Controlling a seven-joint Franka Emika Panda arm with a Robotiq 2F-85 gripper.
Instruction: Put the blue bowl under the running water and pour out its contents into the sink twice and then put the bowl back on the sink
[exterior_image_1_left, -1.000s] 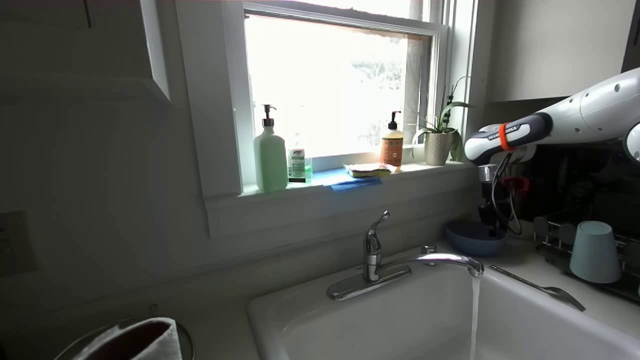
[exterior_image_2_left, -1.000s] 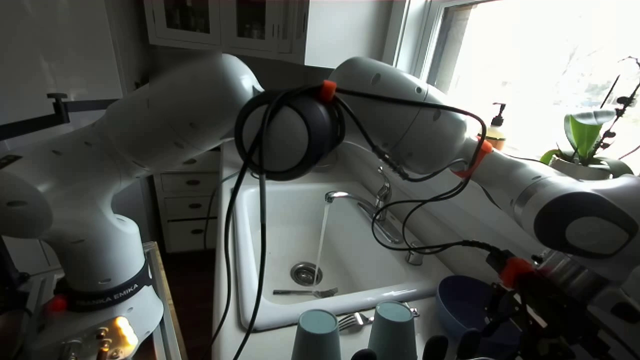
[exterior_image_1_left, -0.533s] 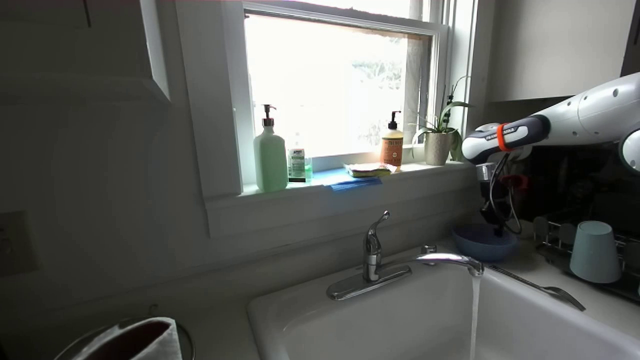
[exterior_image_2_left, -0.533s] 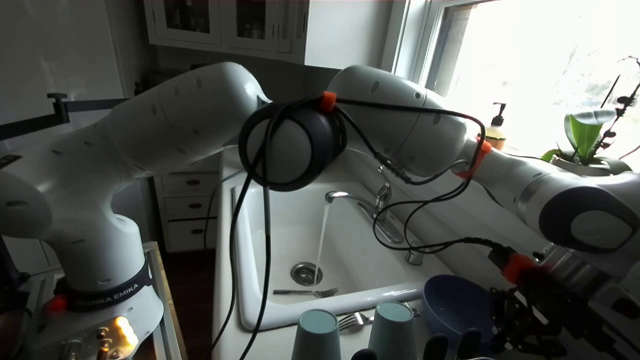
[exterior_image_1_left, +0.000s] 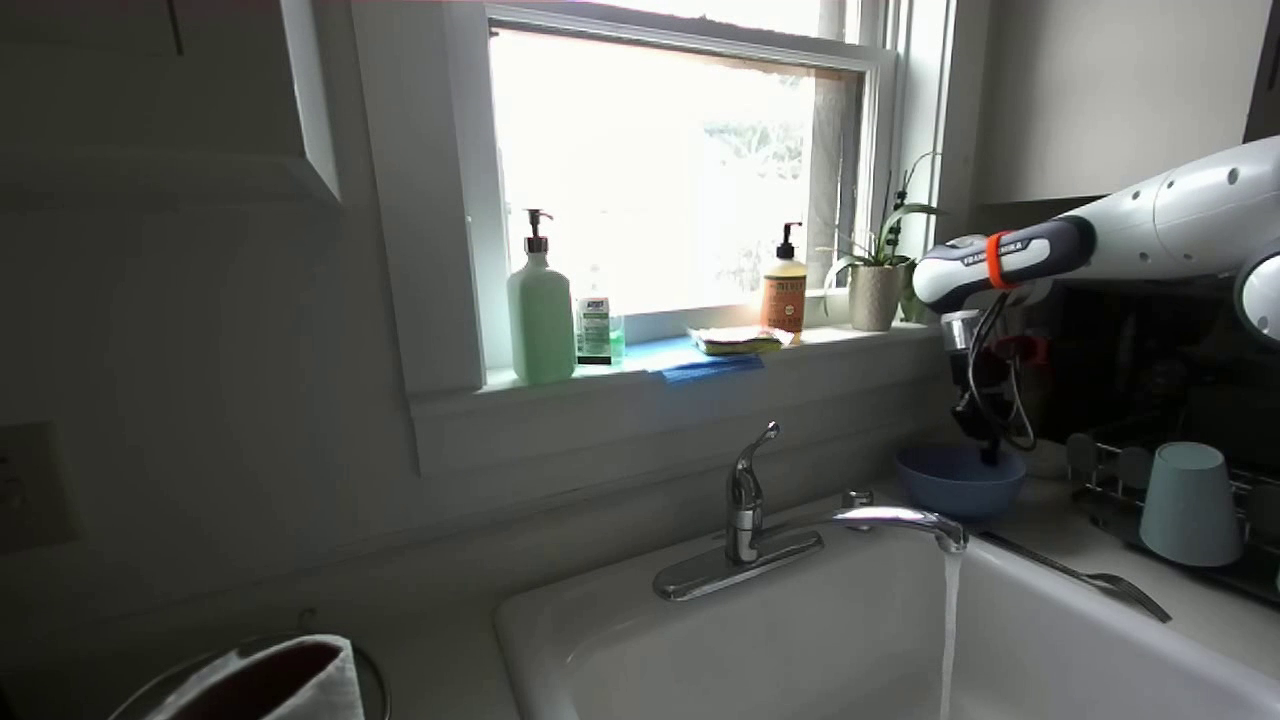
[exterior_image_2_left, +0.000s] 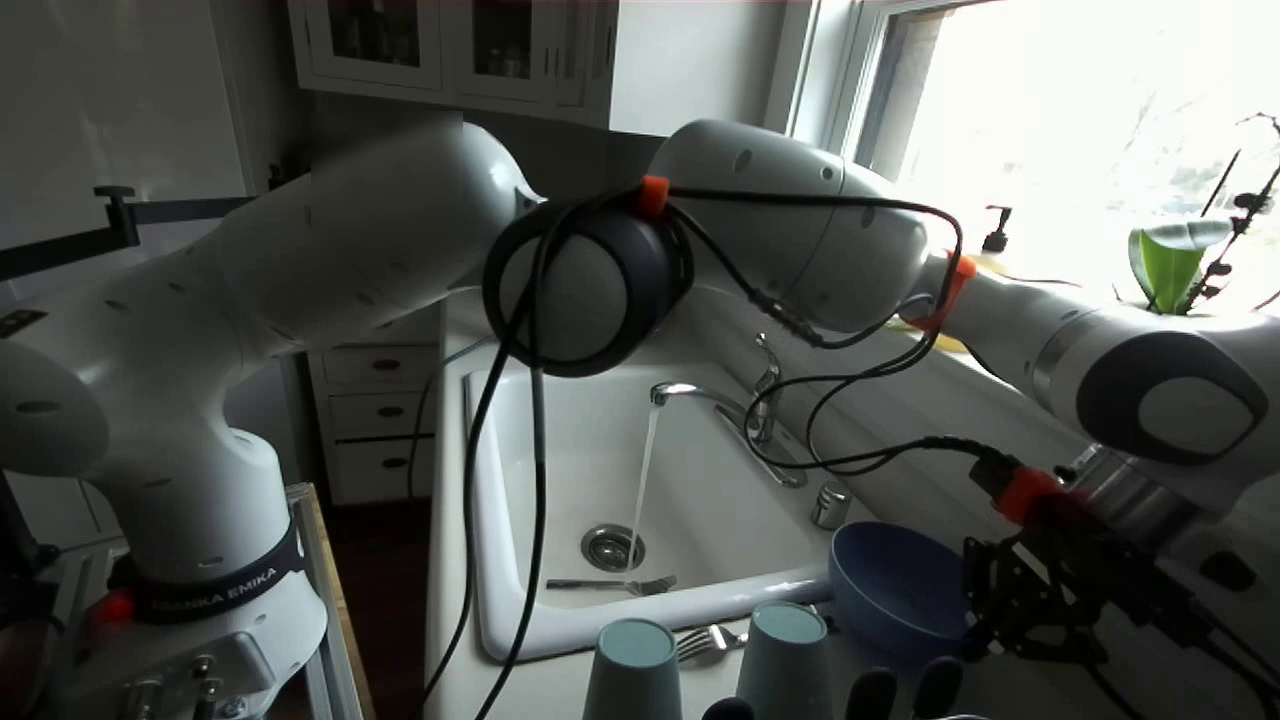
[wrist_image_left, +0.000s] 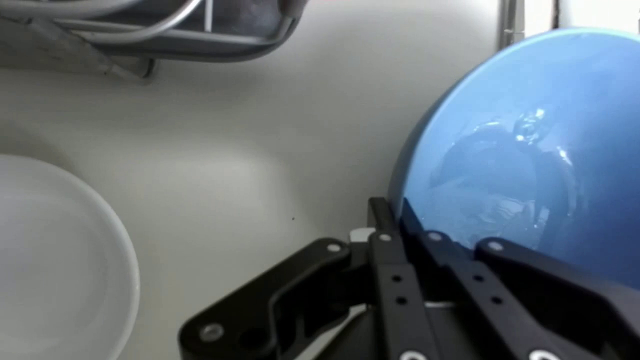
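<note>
My gripper (wrist_image_left: 395, 207) is shut on the rim of the blue bowl (wrist_image_left: 500, 150), one finger inside the wall and one outside. Shiny glints, apparently liquid, show at the bowl's bottom. In both exterior views the bowl (exterior_image_1_left: 955, 490) (exterior_image_2_left: 890, 590) is by the sink's corner, near the wall; whether its base touches the counter I cannot tell. The gripper (exterior_image_1_left: 990, 455) points down at its rim. Running water (exterior_image_1_left: 949, 630) (exterior_image_2_left: 643, 480) falls from the chrome faucet (exterior_image_1_left: 900, 517) into the white sink (exterior_image_2_left: 720, 603), clear of the bowl.
A fork (exterior_image_1_left: 1125, 590) lies on the counter by the sink, another fork (exterior_image_2_left: 610, 586) inside it. Two pale cups (exterior_image_2_left: 638, 650) (exterior_image_2_left: 788, 640) stand upside down close to the bowl. The dish rack (wrist_image_left: 200, 37) and a white bowl (wrist_image_left: 65, 250) flank the gripper.
The blue bowl has shifted along with my gripper. In an exterior view it has moved left and slightly up, closer to the sink's corner. Water keeps running.
</note>
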